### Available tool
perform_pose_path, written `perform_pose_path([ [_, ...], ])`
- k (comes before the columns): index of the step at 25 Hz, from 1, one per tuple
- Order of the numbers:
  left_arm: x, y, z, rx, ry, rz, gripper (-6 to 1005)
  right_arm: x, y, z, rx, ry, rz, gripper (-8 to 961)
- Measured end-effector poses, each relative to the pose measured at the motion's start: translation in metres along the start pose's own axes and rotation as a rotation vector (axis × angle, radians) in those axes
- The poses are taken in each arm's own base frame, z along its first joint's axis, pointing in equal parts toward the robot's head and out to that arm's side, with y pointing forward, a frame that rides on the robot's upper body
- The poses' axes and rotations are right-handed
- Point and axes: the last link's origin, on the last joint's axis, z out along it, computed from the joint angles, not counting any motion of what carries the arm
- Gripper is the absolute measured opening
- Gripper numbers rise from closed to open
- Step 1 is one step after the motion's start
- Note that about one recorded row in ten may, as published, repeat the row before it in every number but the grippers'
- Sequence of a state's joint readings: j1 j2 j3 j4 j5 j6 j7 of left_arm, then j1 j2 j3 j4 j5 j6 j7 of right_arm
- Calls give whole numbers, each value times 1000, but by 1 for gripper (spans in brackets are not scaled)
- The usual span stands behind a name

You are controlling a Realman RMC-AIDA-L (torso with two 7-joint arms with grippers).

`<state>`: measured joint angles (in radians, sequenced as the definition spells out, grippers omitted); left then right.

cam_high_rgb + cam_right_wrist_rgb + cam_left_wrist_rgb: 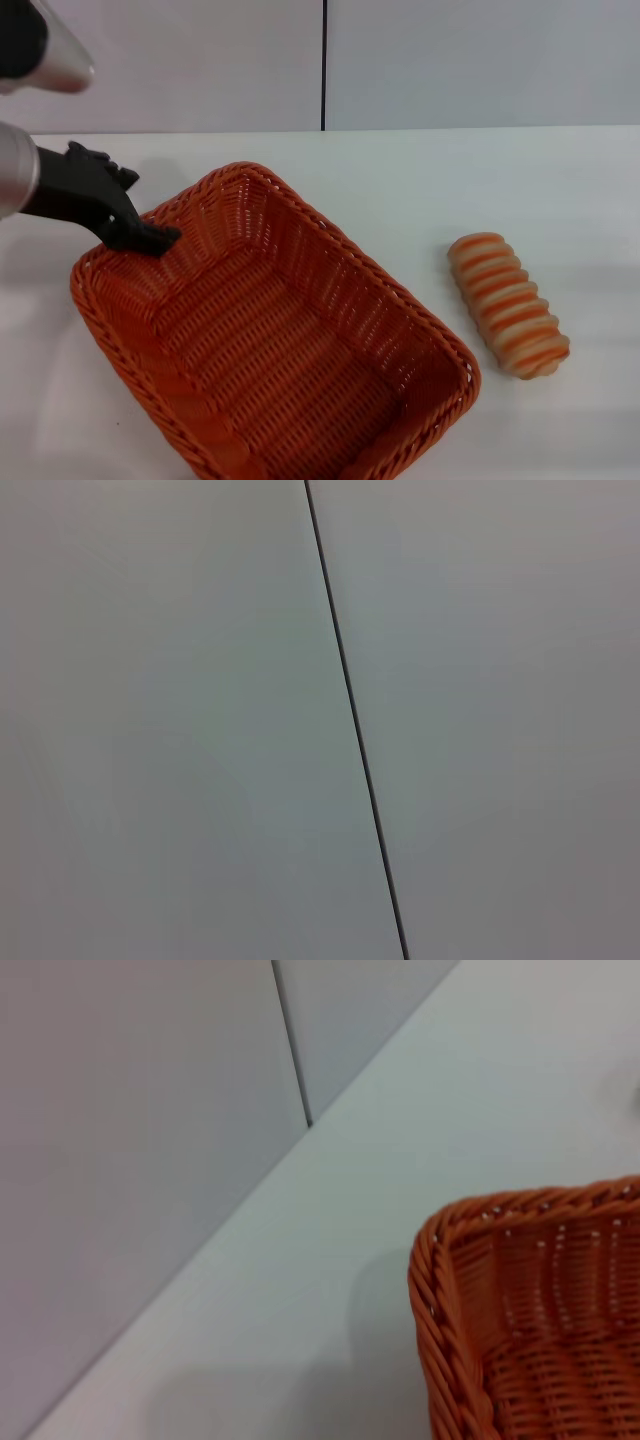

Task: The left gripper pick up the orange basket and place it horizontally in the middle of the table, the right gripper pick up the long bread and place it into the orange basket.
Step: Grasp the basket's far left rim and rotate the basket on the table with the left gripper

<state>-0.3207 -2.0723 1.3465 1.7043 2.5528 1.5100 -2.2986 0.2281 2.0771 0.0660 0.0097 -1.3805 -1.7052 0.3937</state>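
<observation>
Your orange basket (pixel 275 340) sits on the white counter (pixel 420 190), turned at a diagonal: one corner points toward the back wall, the opposite one toward the near edge on the robot's right. It stands upright with its open side up and nothing inside.

Your left gripper (pixel 150 235) is at the basket's far left rim, its black fingertips just above the braided edge there. The fingers are spread, not pinching the rim. The left wrist view shows only a corner of the basket (pixel 520 1310) and bare counter (pixel 330 1260) beside it.

The long bread (pixel 508 304) lies on the counter to the robot's right of the basket, near it but not touching.

Your right gripper does not appear; its wrist view shows only a pale wall with a dark seam (pixel 355 720).
</observation>
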Motion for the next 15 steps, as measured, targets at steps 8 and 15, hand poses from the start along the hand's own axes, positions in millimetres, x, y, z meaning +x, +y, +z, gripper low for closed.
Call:
perform_pose_path([
  [8, -7, 2, 19, -32, -31, -19, 770, 0, -1, 2, -2, 2, -8, 785],
  [15, -5, 6, 25, -45, -36, -15, 761, 1, -2, 2, 1, 12, -13, 785],
])
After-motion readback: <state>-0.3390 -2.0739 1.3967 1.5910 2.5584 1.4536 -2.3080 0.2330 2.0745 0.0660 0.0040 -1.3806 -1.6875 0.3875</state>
